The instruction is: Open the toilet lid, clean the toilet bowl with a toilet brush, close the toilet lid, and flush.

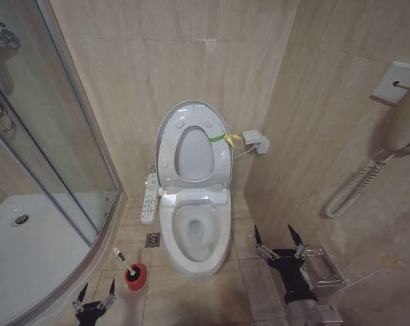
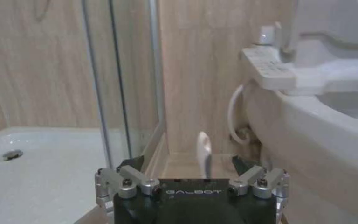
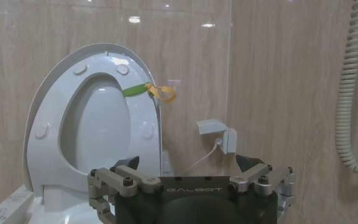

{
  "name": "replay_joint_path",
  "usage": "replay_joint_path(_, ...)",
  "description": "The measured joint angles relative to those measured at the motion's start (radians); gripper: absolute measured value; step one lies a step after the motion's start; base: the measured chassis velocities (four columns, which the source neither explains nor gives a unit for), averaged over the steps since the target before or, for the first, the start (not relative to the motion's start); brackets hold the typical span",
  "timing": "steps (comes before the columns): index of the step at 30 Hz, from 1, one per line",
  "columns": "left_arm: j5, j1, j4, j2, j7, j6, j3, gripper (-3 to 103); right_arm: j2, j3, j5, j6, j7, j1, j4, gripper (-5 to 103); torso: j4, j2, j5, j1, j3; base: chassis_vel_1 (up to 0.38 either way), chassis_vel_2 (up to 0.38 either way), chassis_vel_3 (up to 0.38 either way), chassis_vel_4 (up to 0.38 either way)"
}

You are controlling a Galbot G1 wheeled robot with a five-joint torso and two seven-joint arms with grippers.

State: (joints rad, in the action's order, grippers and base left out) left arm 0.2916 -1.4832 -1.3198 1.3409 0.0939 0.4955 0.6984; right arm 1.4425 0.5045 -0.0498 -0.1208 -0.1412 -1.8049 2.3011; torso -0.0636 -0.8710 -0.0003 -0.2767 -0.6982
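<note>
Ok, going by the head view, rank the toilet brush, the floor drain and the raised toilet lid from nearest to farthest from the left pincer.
1. The toilet brush, in its red holder on the floor just ahead of the left pincer.
2. The floor drain, farther ahead beside the toilet bowl.
3. The toilet lid, upright against the back wall.

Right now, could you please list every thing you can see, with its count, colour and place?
lid: 1, white with a green-yellow band, raised against the back wall, seat up with it
bowl: 1, white, on the floor in the middle, open
button strip: 1, white, on the bowl's left side
brush: 1, white handle, standing in its cup
cup: 1, red, on the floor left of the bowl
floor drain: 1, metal, between cup and bowl
shower tray: 1, white, far left behind glass
wall box: 1, white, right of the lid
coiled cord: 1, white, right wall
left gripper: 1, black, open, low, near the cup
right gripper: 1, black, open, right of the bowl
</note>
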Motion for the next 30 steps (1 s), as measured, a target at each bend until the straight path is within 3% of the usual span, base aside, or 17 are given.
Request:
replay_joint_path(4,0.056,0.059,0.07,-0.021,0.032,0.008,0.01,96,0.0,0.0,0.0,0.0,0.0,0.0,0.0,100,-0.0001,0.0,0.0,0.0,0.0,0.0,0.0,0.0,0.0)
replay_joint_path(10,0.077,0.118,0.152,-0.037,0.064,0.007,0.009,96,0.0,0.0,0.0,0.0,0.0,0.0,0.0,100,0.0001,0.0,0.0001,0.0,0.0,0.0,0.0,0.0,0.0)
replay_joint_path(13,0.079,0.176,0.239,-0.042,0.139,0.04,-0.004,96,0.0,0.0,0.0,0.0,0.0,0.0,0.0,100,0.0,0.0,0.0,0.0,0.0,0.0,0.0,0.0,0.0)
replay_joint_path(19,0.038,0.237,0.33,-0.041,0.152,0.069,-0.013,97,0.0,0.0,0.0,0.0,0.0,0.0,0.0,100,0.0,0.0,0.0,0.0,0.0,0.0,0.0,0.0,0.0)
replay_joint_path(30,0.035,0.381,0.44,-0.06,0.191,0.076,-0.043,96,0.0,0.0,0.0,0.0,0.0,0.0,0.0,100,0.0,0.0,0.0001,0.0,0.0,0.0,0.0,0.0,0.0)
